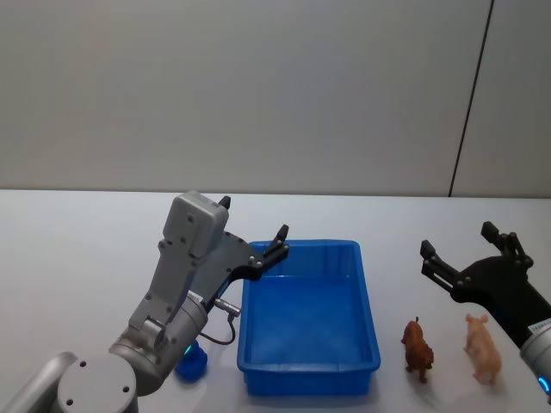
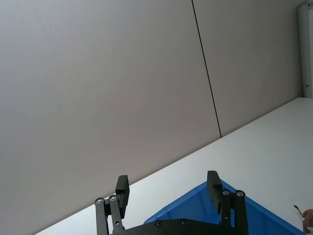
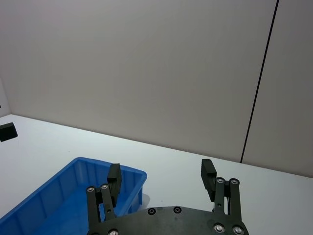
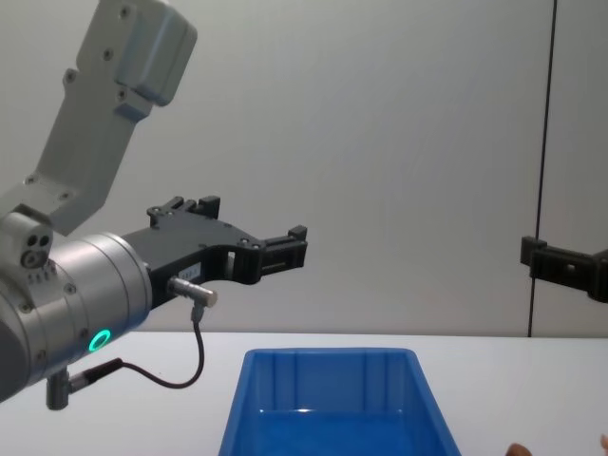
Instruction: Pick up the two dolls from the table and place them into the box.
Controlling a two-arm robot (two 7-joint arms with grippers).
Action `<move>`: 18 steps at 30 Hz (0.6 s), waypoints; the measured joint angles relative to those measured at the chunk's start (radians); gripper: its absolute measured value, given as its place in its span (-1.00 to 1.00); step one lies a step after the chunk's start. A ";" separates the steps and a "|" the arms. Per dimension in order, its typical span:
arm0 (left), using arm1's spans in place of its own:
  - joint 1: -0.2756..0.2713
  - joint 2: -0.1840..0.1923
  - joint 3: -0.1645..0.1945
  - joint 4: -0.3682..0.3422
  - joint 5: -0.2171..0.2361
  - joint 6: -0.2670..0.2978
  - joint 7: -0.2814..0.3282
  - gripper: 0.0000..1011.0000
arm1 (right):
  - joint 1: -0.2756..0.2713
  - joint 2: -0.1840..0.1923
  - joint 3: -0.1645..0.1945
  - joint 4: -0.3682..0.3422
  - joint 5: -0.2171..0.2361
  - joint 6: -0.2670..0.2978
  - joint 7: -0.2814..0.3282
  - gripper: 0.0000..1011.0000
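Brown doll (image 1: 417,348) and pink doll (image 1: 482,346) stand right of box (image 1: 310,370); released right claw (image 1: 461,241) above should descend centred on one; left claw (image 1: 254,219) released at box's left

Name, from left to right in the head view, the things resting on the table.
small blue object → blue box → brown toy animal → pink toy animal

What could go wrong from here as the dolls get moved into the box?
1. The brown doll and pink doll stand close together, so the open right hand may topple one while gripping the other.
2. The left hand hangs open above the box at its left rim and could block a drop.
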 joint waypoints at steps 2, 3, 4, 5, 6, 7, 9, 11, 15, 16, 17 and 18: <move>0.000 0.000 0.000 0.000 0.000 0.000 0.000 0.98 | 0.000 0.000 0.000 0.000 0.000 0.000 0.000 0.98; 0.000 0.000 0.000 0.000 0.000 0.000 0.000 0.98 | 0.000 0.000 0.000 0.000 0.000 0.000 0.000 0.98; 0.000 0.000 0.000 0.000 0.000 0.000 0.000 0.98 | 0.000 0.000 0.000 0.000 0.000 0.000 0.000 0.98; 0.000 0.000 0.000 0.000 0.000 0.000 0.000 0.98 | 0.000 0.000 0.000 0.000 0.000 0.000 0.000 0.98; 0.000 0.000 0.000 0.000 0.000 0.000 0.000 0.98 | 0.000 0.000 0.000 0.000 0.000 0.000 0.000 0.98; 0.000 0.000 0.000 0.000 0.000 0.000 0.000 0.98 | 0.000 0.000 0.000 0.000 0.000 0.000 0.000 0.98; 0.000 0.000 0.000 0.000 0.000 0.000 0.000 0.98 | 0.000 0.000 0.000 0.000 0.000 0.000 0.000 0.98; 0.000 0.000 0.000 0.000 0.000 0.000 0.000 0.98 | 0.000 0.000 0.000 0.000 0.000 0.000 0.000 0.98; 0.000 0.000 0.000 0.000 0.000 0.000 0.000 0.98 | 0.000 0.000 0.000 0.000 0.000 0.000 0.000 0.98; 0.000 0.000 0.000 0.000 0.000 0.000 0.000 0.98 | 0.000 0.000 0.000 0.000 0.000 0.000 0.000 0.98; 0.000 0.000 0.000 0.000 0.000 0.000 0.000 0.98 | 0.000 0.000 0.000 0.000 0.000 0.000 0.000 0.98; 0.000 0.000 0.000 0.000 0.000 0.000 0.000 0.98 | 0.000 0.000 0.000 0.000 0.000 0.000 0.000 0.98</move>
